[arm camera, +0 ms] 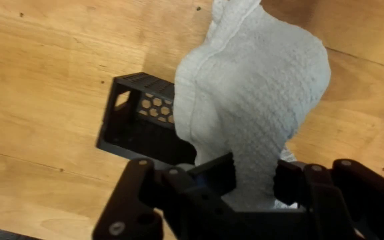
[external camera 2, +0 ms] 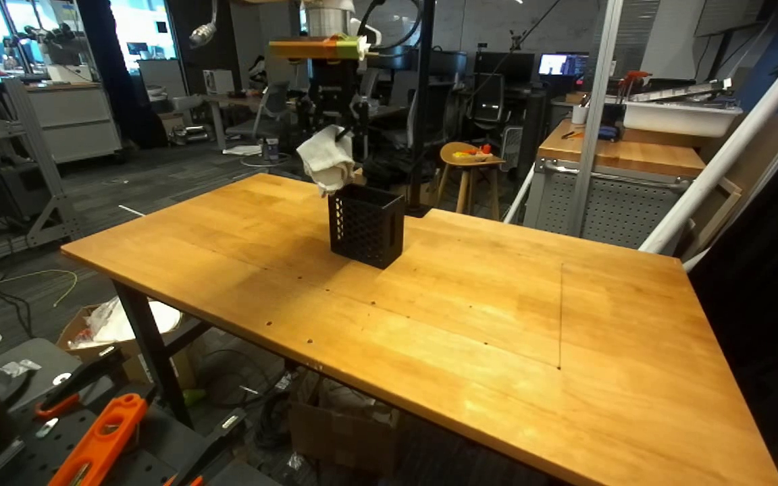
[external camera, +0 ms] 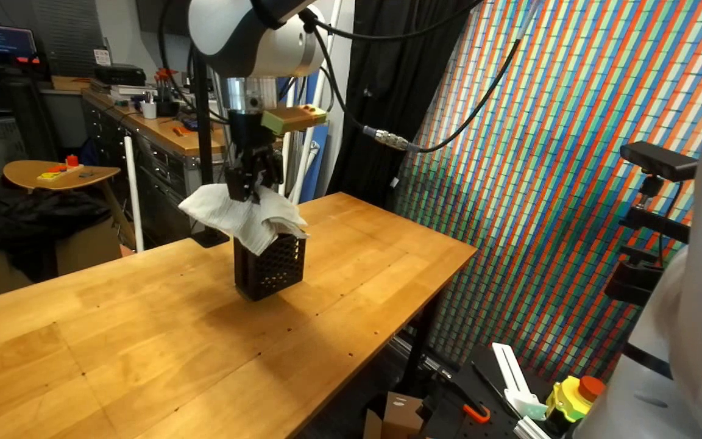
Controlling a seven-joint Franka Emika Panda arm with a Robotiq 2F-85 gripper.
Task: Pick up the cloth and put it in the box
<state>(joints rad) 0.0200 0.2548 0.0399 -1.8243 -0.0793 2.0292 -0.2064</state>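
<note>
That gripper [arm camera: 255, 178] is pinching the creased white cloth [arm camera: 252, 90], which droops partly over one end of the black perforated crate [external camera 2: 365, 226] on the wooden worktop [external camera 2: 443, 317]; whether cloth and crate touch, I can't tell.

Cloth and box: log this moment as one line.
gripper: shut on cloth; cloth: creased, hanging above table, hiding part of box in wrist view; box: upright on table; placement: not yet done

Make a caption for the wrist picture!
Gripper pinching a white towel that partly hides a black honeycomb-sided crate on a wooden tabletop.
</note>
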